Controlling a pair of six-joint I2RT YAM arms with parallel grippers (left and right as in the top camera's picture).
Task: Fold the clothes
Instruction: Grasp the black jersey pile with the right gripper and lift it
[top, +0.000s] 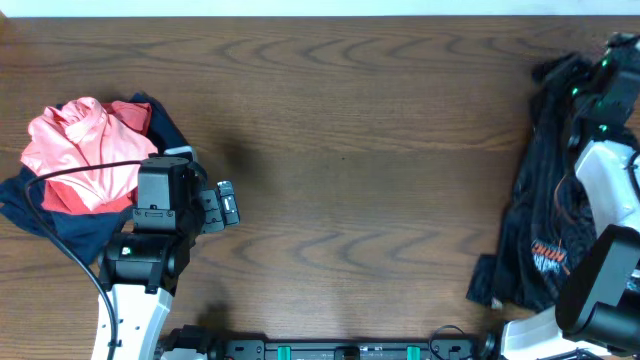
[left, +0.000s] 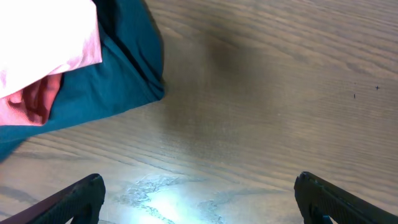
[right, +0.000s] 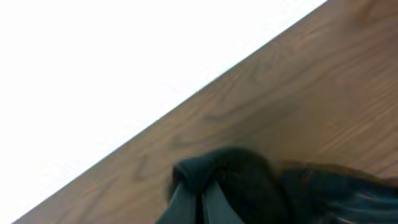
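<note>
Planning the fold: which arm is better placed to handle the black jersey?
Right. The right tool pinches the black jersey; the left tool hangs open by the pink and navy garments, across the table.

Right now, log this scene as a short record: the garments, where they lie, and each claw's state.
table: brown wood
black jersey: crumpled along the right side, not folded
other clothes: salmon-pink garment heaped on a navy garment, far left
left claw: open, empty, over bare wood, apart from the navy garment
right claw: shut on a bunch of the black jersey, near the table's far edge
fold progress: none visible
</note>
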